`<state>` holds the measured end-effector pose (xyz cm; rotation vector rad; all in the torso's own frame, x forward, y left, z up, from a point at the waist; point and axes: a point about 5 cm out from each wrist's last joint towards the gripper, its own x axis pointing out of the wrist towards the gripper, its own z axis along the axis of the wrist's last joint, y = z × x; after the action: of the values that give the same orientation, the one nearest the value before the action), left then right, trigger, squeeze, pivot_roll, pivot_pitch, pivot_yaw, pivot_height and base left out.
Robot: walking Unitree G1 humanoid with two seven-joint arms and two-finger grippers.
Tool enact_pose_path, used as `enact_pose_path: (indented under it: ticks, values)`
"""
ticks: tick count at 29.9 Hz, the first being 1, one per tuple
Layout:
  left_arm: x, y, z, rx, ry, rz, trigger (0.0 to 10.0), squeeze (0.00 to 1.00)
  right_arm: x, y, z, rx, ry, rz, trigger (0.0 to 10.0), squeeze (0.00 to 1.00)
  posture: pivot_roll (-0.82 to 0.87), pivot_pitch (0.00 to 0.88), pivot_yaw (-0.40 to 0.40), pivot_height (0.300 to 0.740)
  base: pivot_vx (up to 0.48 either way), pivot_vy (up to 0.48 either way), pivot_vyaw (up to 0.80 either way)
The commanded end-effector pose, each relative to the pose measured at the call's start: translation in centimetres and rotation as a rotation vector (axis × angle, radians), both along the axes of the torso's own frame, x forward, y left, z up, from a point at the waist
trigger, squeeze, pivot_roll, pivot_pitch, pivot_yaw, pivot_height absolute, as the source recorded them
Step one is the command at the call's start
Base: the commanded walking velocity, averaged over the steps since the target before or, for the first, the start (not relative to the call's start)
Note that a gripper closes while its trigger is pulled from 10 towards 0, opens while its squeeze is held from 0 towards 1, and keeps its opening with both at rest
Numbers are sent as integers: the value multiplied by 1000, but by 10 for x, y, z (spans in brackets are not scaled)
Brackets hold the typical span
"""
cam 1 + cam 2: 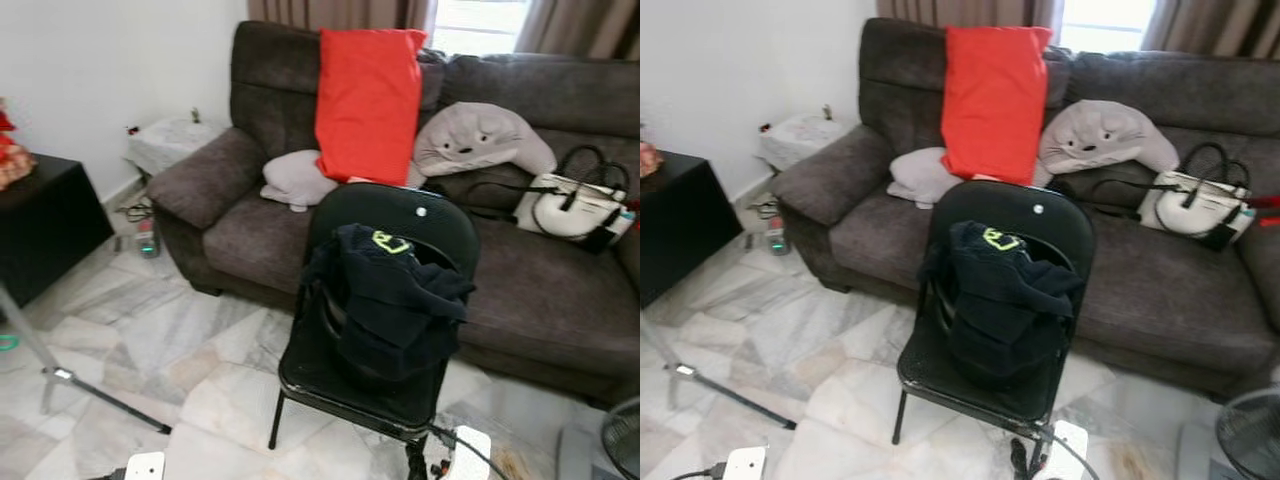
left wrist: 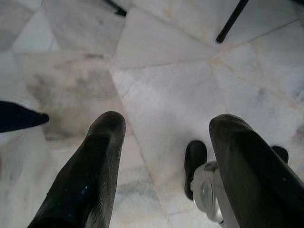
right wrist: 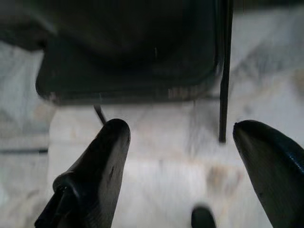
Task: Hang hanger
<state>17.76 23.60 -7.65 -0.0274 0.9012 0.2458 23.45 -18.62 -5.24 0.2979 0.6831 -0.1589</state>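
Observation:
A black folding chair [image 1: 395, 215] stands on the marble floor in front of me. A dark garment [image 1: 395, 300] with a yellow-green neck label [image 1: 390, 243] is heaped over its seat and back. I cannot make out a hanger clearly in the folds. My left gripper [image 2: 166, 126] hangs open over the bare floor, nothing between its fingers [image 2: 95, 161]. My right gripper [image 3: 183, 130] is also open and holds nothing. It hangs over the floor near the chair's seat edge [image 3: 128, 90] and a thin chair leg [image 3: 223, 95].
A dark grey sofa [image 1: 540, 290] behind the chair holds a red cushion [image 1: 368, 100], a grey seal plush [image 1: 480, 140] and a white handbag [image 1: 572, 208]. A black cabinet [image 1: 45, 220] and a tripod leg [image 1: 100, 395] stand left. A fan [image 1: 618, 440] is at lower right.

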Motion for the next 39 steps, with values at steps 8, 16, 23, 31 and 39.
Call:
enact_pose_path:
  ticks: [8,16,23,31,39]
  values:
    - [-6,2,-2,5,12,9,10000,0,16,-21,36,-131,-352,-28,10000,0,51,0,4,740,0,0,0]
    - [-11,3,-4,7,17,8,10000,0,-8,-30,62,-252,-519,0,10000,0,38,0,-4,740,0,0,0]
    - [-10,4,-3,3,0,4,10000,0,2,-30,107,-287,-697,-4,10000,0,33,0,-4,740,0,0,0]
    - [2,-6,3,-61,-93,-45,10000,0,9,-12,118,-240,-697,58,10000,0,58,0,-26,740,0,0,0]
    - [4,-8,3,-57,-102,-27,10000,0,7,-7,121,-215,-682,58,10000,0,51,0,-35,740,0,0,0]
